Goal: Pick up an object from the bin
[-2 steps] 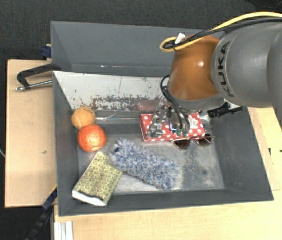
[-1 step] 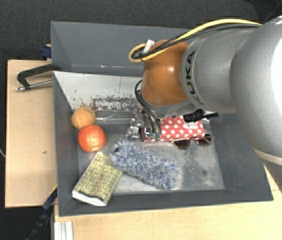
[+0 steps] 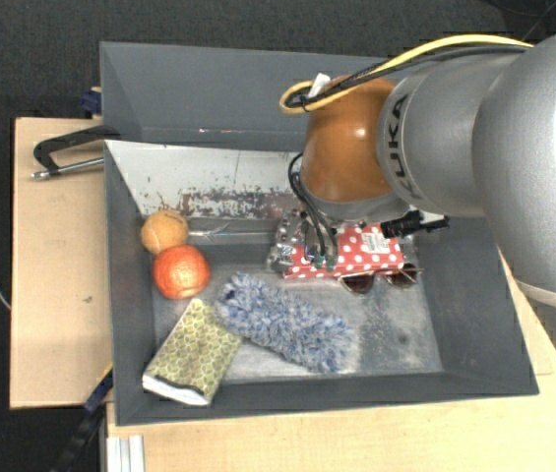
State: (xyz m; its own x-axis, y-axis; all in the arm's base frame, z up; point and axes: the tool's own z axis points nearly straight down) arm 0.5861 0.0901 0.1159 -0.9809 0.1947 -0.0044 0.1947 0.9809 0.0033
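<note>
At centre of grey metal bin [image 3: 258, 87]: gripper [image 3: 305, 247] low at left end of red white-dotted flat packet [image 3: 371, 252], which lies over dark-lensed sunglasses [image 3: 381, 280]. Gripper's opening and any hold: cannot tell. Best to centre on packet edge, lift straight, and keep clear of blue-grey fluffy duster [image 3: 287, 324].

item: arm [image 3: 514, 136], one unit. the casing is showing as broad, rounded silver-grey segments, smooth and matt, with a paler joint ring [image 3: 410, 136] running round the end. black lettering [image 3: 393, 141], partly readable as "kuka", is running along that ring. an orange cover [image 3: 346, 150], glossy and dome-shaped, is capping the wrist. a yellow cable [image 3: 425, 52] is arching over the casing and looping beside the cover. thin black cables [image 3: 307, 209] are trailing beneath the cover. a black connector [image 3: 410, 226] is sticking out below the casing.
</note>
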